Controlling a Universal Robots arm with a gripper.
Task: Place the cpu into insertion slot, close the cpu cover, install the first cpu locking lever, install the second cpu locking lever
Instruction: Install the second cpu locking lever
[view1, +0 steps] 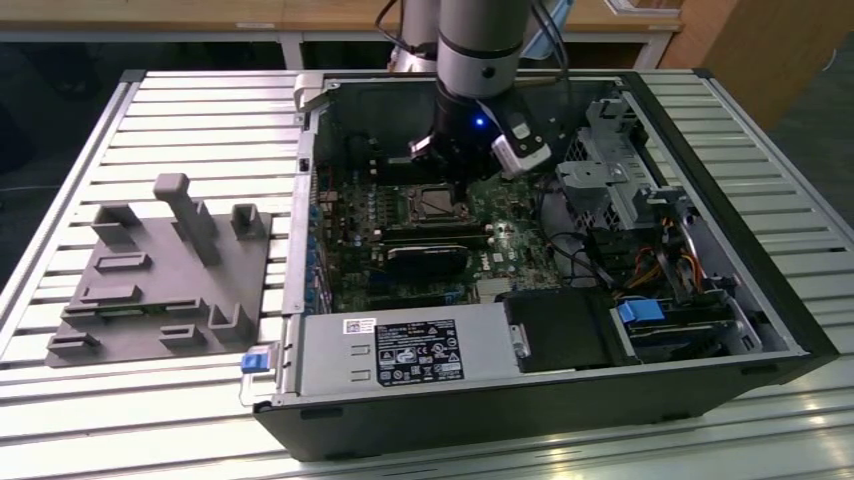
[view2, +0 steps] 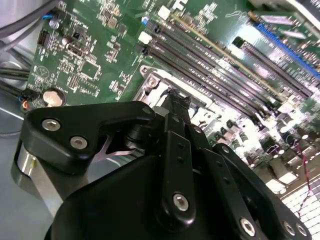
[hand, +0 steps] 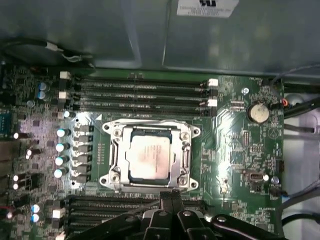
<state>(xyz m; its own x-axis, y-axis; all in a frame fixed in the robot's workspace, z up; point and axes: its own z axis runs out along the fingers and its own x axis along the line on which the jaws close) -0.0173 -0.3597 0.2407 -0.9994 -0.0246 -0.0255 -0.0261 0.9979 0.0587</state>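
The cpu (hand: 150, 157), a silvery-grey square, lies in the insertion slot (view1: 434, 205) on the green board inside the open computer case. The cpu cover (hand: 116, 150), a metal frame with a cut-out centre, lies flat around the chip. Whether the locking levers along the frame's sides are hooked I cannot tell. My gripper (hand: 171, 196) hangs just beside one edge of the socket, its two thin black fingers pressed together with nothing between them. In the second wrist view the gripper (view2: 178, 97) points at the frame's corner (view2: 152, 80). In the exterior view the gripper (view1: 461, 165) sits at the socket's right side.
Long memory slots (hand: 145, 92) run on both sides of the socket. A power supply (view1: 400, 352) fills the case's near side, and a drive cage (view1: 627, 150) and cables (view1: 667, 265) fill the exterior view's right. A grey fixture (view1: 167, 270) lies on the slatted table.
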